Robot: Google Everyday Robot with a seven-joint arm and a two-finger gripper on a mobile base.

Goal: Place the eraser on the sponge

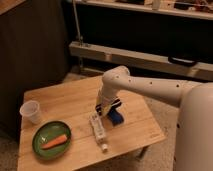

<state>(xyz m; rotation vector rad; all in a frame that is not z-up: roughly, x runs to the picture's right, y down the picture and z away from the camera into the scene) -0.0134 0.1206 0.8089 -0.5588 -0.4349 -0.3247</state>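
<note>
The eraser [98,128] is a long white block lying on the wooden table [60,100], pointing toward the front edge. The sponge [116,118] is dark blue and lies just right of the eraser's far end. My gripper [103,108] hangs from the white arm [150,87] low over the table, right above the eraser's far end and at the sponge's left edge. It hides part of the sponge. I cannot tell whether it touches either thing.
A green plate [41,145] with a carrot [55,141] sits at the front left. A clear plastic cup [31,111] stands at the left edge. A small white cap-like piece [104,147] lies at the eraser's near end. The table's front edge is close.
</note>
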